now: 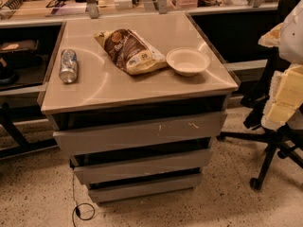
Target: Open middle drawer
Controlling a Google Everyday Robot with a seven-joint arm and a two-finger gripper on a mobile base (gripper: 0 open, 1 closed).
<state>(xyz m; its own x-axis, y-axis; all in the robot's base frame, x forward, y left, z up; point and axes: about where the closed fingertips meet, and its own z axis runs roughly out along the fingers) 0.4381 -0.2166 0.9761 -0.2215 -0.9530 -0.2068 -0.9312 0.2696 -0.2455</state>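
Note:
A grey cabinet with three drawers stands under a beige countertop (pixel 94 86). The middle drawer (pixel 142 166) is the plain grey front between the taller top front with white scratch marks (pixel 142 132) and the thinner bottom front (pixel 144 189). A dark gap shows above it and its inside is hidden. My gripper (pixel 283 98) shows as pale cream-white parts at the right edge, higher than the countertop. It is well to the right of the cabinet and touches nothing on it.
On the countertop lie a silver can (pixel 68 65) on its side, a brown chip bag (pixel 129 51) and a white bowl (pixel 187 61). A black office chair base (pixel 272 148) stands on the floor at right. A black cable (pixel 81 211) lies by the cabinet's lower left.

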